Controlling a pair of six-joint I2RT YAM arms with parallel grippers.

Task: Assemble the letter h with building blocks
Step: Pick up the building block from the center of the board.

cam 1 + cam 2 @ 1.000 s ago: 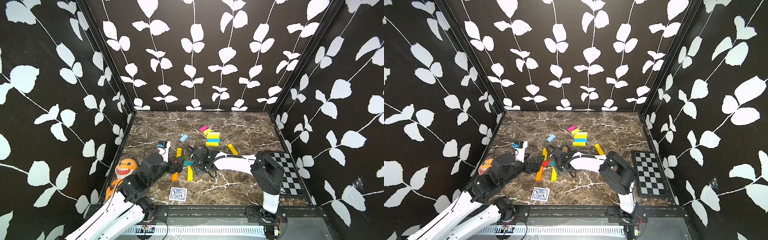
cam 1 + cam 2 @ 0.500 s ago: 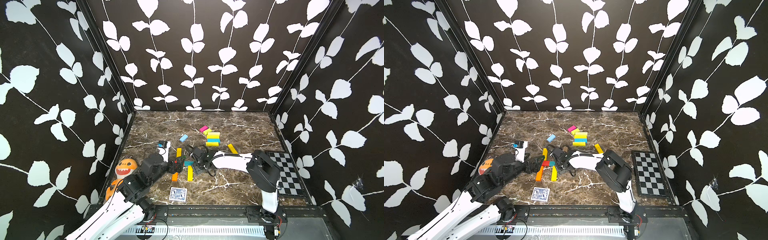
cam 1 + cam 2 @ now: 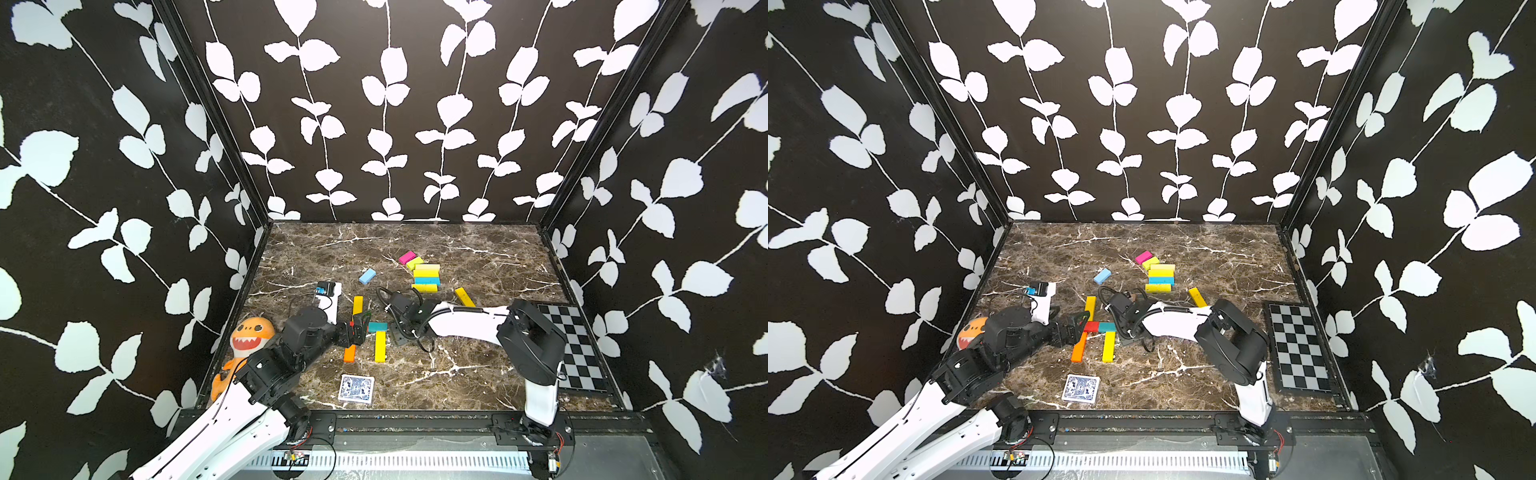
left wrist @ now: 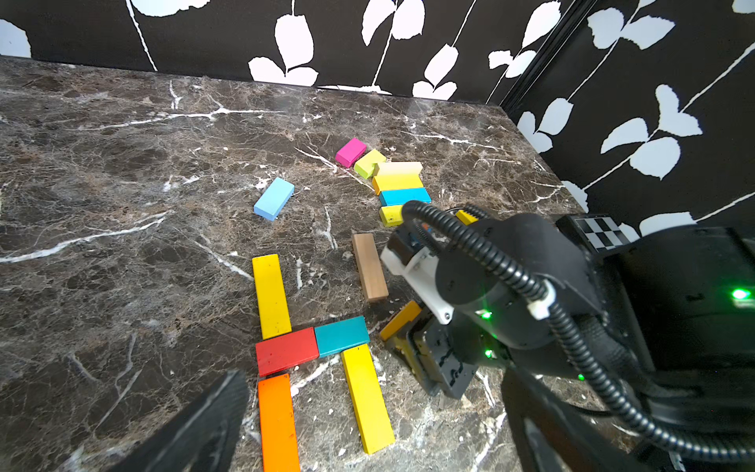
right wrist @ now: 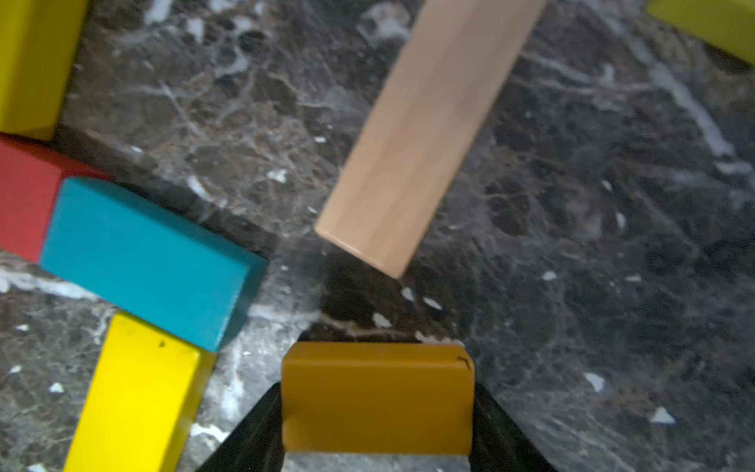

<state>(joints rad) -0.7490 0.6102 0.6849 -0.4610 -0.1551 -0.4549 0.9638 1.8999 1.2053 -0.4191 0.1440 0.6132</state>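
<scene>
Find the blocks on the table point(image 3: 478, 249). In the left wrist view, five of them lie flat and edge to edge at lower centre:

- a top yellow block point(image 4: 270, 296)
- a red block point(image 4: 286, 351)
- a teal block point(image 4: 341, 336)
- an orange block point(image 4: 278, 421)
- a bottom yellow block point(image 4: 367, 398)

A tan block point(image 4: 369, 267) lies just right of this group without touching it. A blue block point(image 4: 273, 199) lies alone above centre. A cluster point(image 4: 402, 184) of pink, yellow and cyan blocks sits at upper centre.

Check the right claw point(image 5: 378, 392). Its fingers point(image 5: 261, 429) press both sides of an ochre block point(image 4: 400, 319), so the block is gripped. The block is tilted, and its free end points toward the teal block.

Check the left claw point(image 3: 357, 328). It is spread wide and holds nothing, and it sits beside the red block.

In a top view, a card deck point(image 3: 355, 388) lies at lower centre, well apart from the blocks.

Compare with one second ago. The right arm's elbow point(image 3: 528, 345) now sits slightly further toward frame left. The flat blocks and the left arm keep their places.
</scene>
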